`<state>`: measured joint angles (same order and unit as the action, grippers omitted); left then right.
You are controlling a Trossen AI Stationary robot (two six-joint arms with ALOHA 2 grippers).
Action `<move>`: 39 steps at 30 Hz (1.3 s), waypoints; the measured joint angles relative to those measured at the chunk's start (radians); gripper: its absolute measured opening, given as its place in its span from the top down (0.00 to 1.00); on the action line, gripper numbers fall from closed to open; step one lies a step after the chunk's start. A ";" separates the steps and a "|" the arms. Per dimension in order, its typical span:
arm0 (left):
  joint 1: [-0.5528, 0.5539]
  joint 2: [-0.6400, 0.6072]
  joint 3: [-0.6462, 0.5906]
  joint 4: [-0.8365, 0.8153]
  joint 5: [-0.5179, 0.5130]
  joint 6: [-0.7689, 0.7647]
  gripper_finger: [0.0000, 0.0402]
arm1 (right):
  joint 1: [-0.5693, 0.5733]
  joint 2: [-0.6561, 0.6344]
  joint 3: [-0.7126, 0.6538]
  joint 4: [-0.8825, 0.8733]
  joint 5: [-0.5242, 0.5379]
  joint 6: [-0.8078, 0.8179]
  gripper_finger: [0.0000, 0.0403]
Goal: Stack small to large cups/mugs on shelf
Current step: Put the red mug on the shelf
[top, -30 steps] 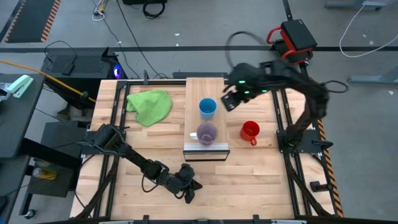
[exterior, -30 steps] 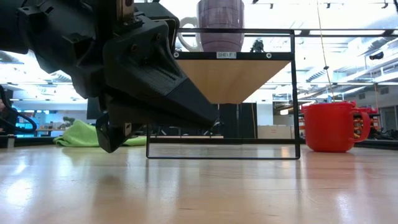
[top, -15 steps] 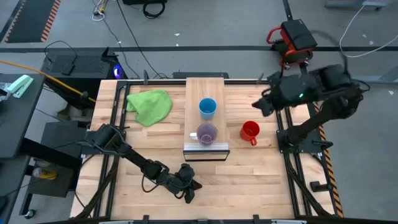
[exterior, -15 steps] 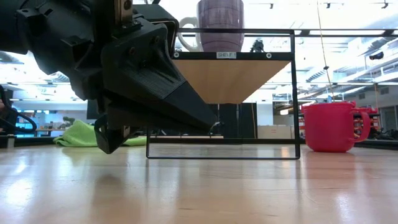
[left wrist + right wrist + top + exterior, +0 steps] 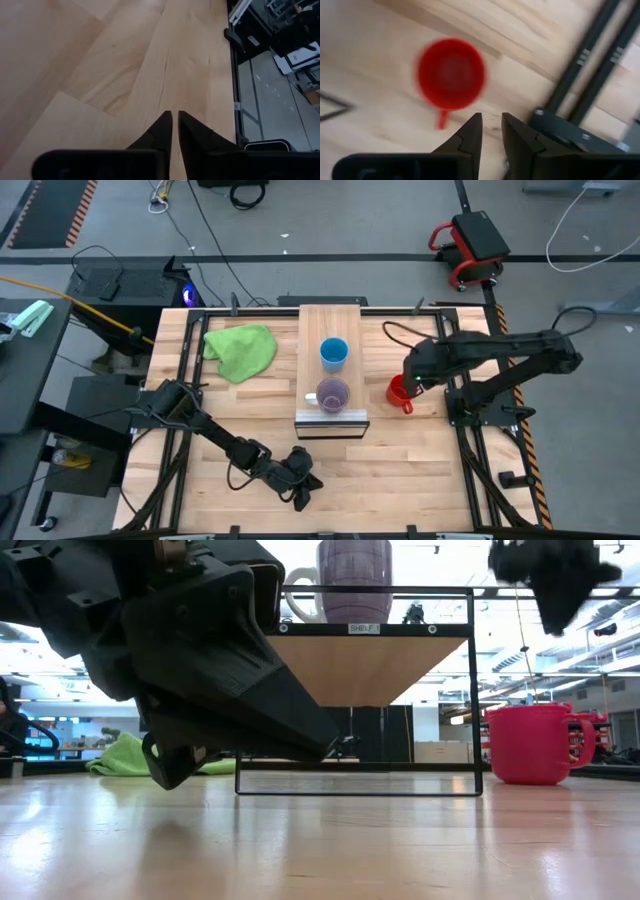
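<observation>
The red mug (image 5: 399, 396) stands upright on the tabletop to the right of the shelf (image 5: 312, 320); in the right wrist view the red mug (image 5: 451, 75) shows its handle (image 5: 441, 120). On the shelf stand the blue cup (image 5: 333, 353) and, nearer the metal-strip end, the purple cup (image 5: 332, 394). My right gripper (image 5: 412, 376) hangs above the red mug without touching it; its fingers (image 5: 491, 117) are all but closed, with a narrow gap. My left gripper (image 5: 305, 492) rests shut near the table's near edge, touching nothing.
A green cloth (image 5: 241, 350) lies on the tabletop left of the shelf. Black frame rails (image 5: 452, 370) run along the table's right side close to the red mug. Bare wood lies between the shelf's near end and my left gripper (image 5: 170, 765).
My right gripper left the blue cup's side over the shelf, swung out toward the table's right far corner, then came back and lower and now hangs over the red mug. The cups and mug stayed where they were.
</observation>
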<state>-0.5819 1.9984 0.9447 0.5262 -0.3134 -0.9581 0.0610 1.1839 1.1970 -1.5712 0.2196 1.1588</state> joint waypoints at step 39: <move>0.028 0.000 0.000 0.000 -0.011 -0.129 0.87 | 0.197 -0.108 -0.420 0.404 -0.056 0.224 0.85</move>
<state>-0.5541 1.9984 0.9447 0.5267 -0.3244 -1.0874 0.2583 1.0757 0.7769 -1.1671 0.1638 1.3833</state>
